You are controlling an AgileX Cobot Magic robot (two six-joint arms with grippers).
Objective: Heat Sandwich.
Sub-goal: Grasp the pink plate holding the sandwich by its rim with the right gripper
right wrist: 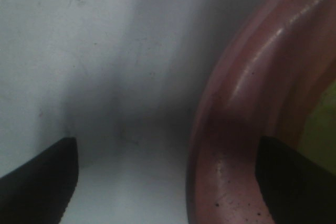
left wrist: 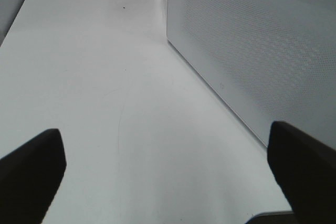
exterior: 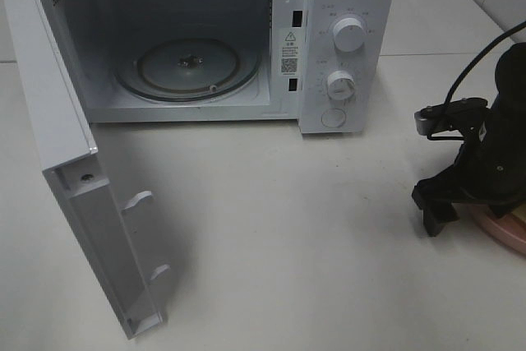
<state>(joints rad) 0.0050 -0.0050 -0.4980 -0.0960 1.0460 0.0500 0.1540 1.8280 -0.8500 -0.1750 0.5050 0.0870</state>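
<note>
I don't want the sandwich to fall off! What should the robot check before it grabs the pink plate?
1. Microwave door swung wide open: ok.
2. Turntable inside has nothing on it: ok.
3. Right claw is open, with the rim of the plate between its fingers: ok.
4. Sandwich sits safely in the middle of the plate: cannot tell, since only a greenish sliver shows.
5. Left claw is open and holds nothing, over the bare table beside the microwave: ok.
</note>
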